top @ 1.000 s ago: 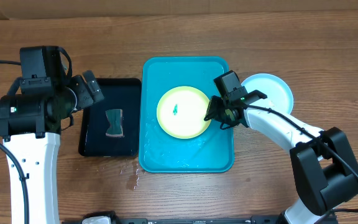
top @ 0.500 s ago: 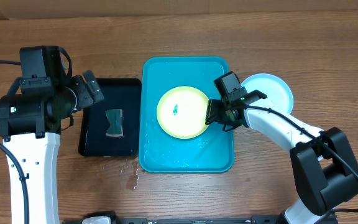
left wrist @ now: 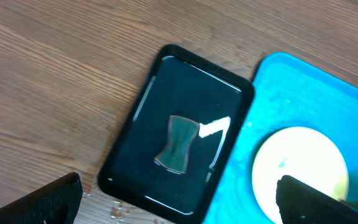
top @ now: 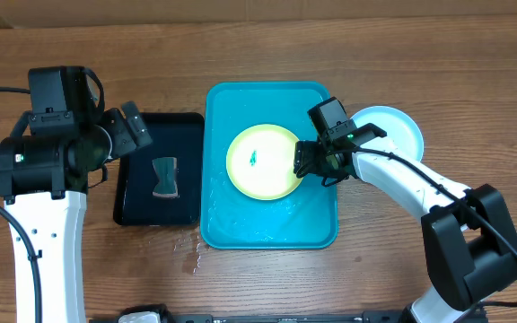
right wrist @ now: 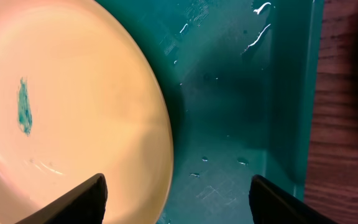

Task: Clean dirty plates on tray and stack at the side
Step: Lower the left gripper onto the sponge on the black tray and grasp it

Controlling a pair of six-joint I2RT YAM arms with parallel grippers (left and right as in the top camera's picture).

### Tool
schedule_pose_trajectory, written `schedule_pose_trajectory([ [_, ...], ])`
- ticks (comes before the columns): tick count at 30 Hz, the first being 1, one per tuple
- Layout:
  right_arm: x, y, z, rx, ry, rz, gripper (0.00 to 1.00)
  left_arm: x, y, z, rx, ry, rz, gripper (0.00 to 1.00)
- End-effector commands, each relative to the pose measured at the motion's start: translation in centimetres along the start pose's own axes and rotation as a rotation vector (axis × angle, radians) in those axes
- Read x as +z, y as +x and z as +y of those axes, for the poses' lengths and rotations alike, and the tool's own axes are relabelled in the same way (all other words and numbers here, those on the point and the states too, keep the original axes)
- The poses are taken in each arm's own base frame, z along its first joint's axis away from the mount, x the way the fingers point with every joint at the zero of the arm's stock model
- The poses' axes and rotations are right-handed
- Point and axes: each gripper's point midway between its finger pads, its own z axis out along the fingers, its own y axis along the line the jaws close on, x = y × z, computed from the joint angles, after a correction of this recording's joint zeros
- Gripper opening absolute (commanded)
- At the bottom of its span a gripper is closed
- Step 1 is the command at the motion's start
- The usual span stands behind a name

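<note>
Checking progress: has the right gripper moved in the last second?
Yes, slightly: the right gripper has crept over the turquoise rectangular plastic tray toward the lime-green round plastic plate.

You've got a brown wood-grain table point(top: 474, 63) filling nearly the whole overhead frame, plus a paler tan strip point(top: 240, 7) along the top.

The right gripper point(top: 315, 169) is held spread over the right edge of the green plate point(top: 258, 170). A narrow wet strip of tray point(top: 267, 222) floor is left bare between plate and raised rim. A blue plate point(top: 398, 135) lies just outside that rim.
</note>
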Motion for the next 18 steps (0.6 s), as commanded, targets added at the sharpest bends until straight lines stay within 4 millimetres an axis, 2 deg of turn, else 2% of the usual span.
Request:
schedule_pose_trajectory([
  [1, 0.2, -0.2, -0.5, -0.009, 0.020, -0.007, 0.76, -0.1, 0.2, -1.4, -0.014, 0.083, 0.023, 1.00],
  [4, 0.2, -0.1, -0.5, -0.008, 0.021, -0.004, 0.76, 0.0, 0.8, -2.5, -0.011, 0.142, 0.056, 0.99],
  [5, 0.2, -0.1, -0.5, -0.009, 0.021, -0.004, 0.76, 0.1, 1.1, -2.6, -0.011, 0.148, 0.076, 0.95],
  [10, 0.2, -0.2, -0.5, -0.009, 0.020, -0.006, 0.76, 1.2, 3.4, -1.6, 0.029, 0.098, 0.188, 0.81],
  [13, 0.2, -0.2, -0.5, -0.005, 0.019, -0.006, 0.75, 2.3, 5.1, -1.2, 0.075, 0.076, 0.267, 0.68],
  [15, 0.2, -0.2, -0.5, -0.005, 0.019, -0.006, 0.75, 3.3, 6.1, -0.9, 0.076, 0.060, 0.313, 0.66],
  [18, 0.2, -0.1, -0.5, -0.005, 0.021, -0.004, 0.75, 5.4, 8.0, -0.3, 0.074, 0.036, 0.383, 0.57],
])
